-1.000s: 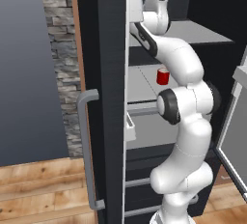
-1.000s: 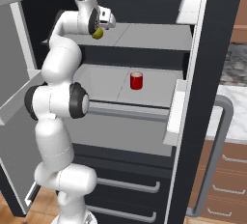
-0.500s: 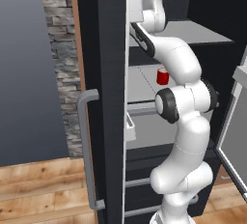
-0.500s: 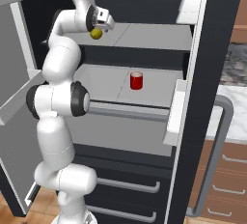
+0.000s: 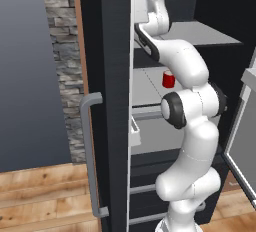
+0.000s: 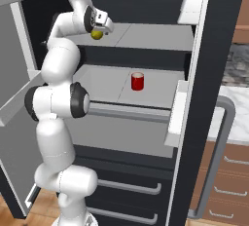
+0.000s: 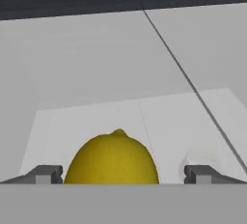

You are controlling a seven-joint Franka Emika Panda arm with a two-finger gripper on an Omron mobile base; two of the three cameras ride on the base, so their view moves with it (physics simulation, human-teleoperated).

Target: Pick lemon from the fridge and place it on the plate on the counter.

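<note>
The lemon [image 6: 97, 34] is on the left front of the fridge's [image 6: 146, 37] upper grey shelf. In the hand view the lemon [image 7: 112, 159] is close, low in the frame, between the two dark fingertips. My gripper [image 6: 99, 28] is open around it: the left finger is about at the lemon's edge, and a gap shows on the right side. The arm reaches up into the fridge from below left. A strip of the white marble counter [image 6: 234, 118] shows at the right, past the open door. The plate is out of view.
A small red can [image 6: 137, 81] stands on the middle shelf, also in the left base view [image 5: 168, 79]. Open doors flank the arm: one with a grey bar handle [image 5: 89, 151] and one with white bins and a handle [image 6: 220, 152]. Brown drawers [image 6: 228, 186] sit under the counter.
The upper arm and hand have shifted slightly left and settled down at the lemon. The lemon and the can have stayed in place.
</note>
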